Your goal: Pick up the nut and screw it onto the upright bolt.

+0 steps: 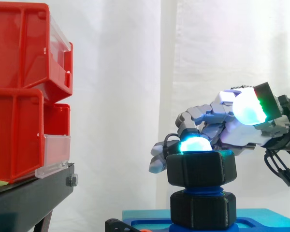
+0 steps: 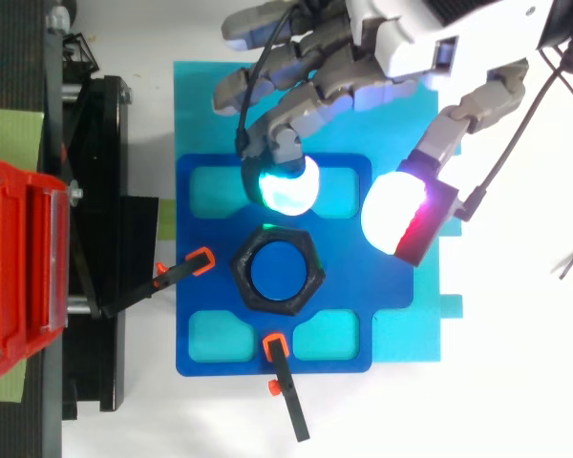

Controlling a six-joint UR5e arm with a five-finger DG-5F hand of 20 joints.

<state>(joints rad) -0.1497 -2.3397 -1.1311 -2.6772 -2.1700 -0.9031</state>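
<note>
Atop the blue bolt (image 2: pixel 277 273), the black nut (image 1: pixel 200 169) sits part-threaded. It is probably rigid, light plastic, best pinched across opposite flats — the hand (image 1: pixel 232 130) hovers relaxed, holding nothing.

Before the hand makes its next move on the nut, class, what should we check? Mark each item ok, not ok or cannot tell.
1. Nut sits on the blue bolt: ok, it rings the bolt's top.
2. Nut level: ok, in the side view its top edge runs flat.
3. Nut screwed fully down: not ok, blue thread shows between it and the lower black collar.
4. Hand grips the nut: not ok, thumb and fingers stand apart, none round it.
5. Cyan fingertip touches the nut: cannot tell, it lies right at the nut's edge.
</note>
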